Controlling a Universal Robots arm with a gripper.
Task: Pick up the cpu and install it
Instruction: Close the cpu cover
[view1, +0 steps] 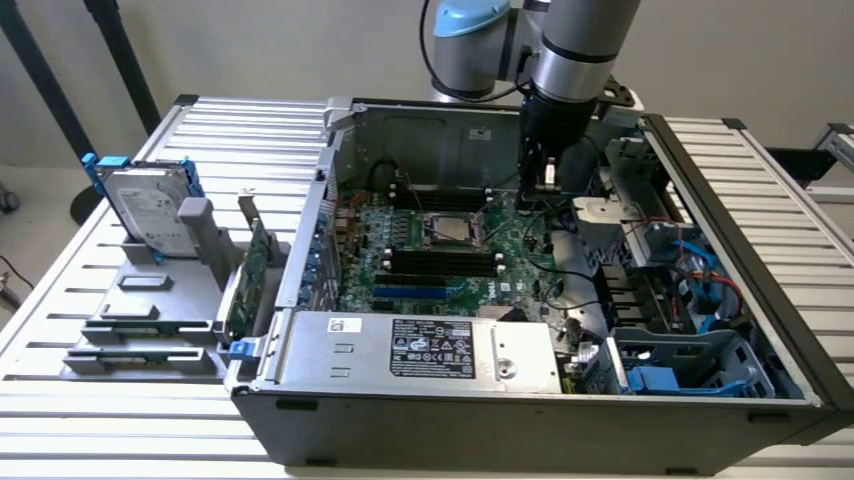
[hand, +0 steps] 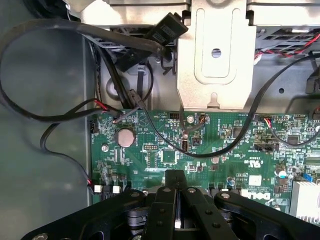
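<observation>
- Hand (hand: 175, 176) is fully closed: in the wrist view I see its two black fingers pressed flat together, with nothing between them.
- From the exterior view, I see the hand (view1: 541, 192) reaching down inside the open computer case (view1: 534, 425), low over the green motherboard (view1: 441, 265).
- I find the cpu (view1: 451, 229) lying flat and square in the socket at the middle of the motherboard. It is near the hand, toward the exterior view's left, and the two are apart.
- Under the wrist camera I see the motherboard (hand: 200, 145) with a round coin battery (hand: 125, 136) and black cables (hand: 30, 115) looping over the case floor.
- Outside the case, on the exterior view's left, a hard drive (view1: 140, 210) and a green circuit card (view1: 247, 285) stand upright in grey holders on the desk (view1: 107, 430).
</observation>
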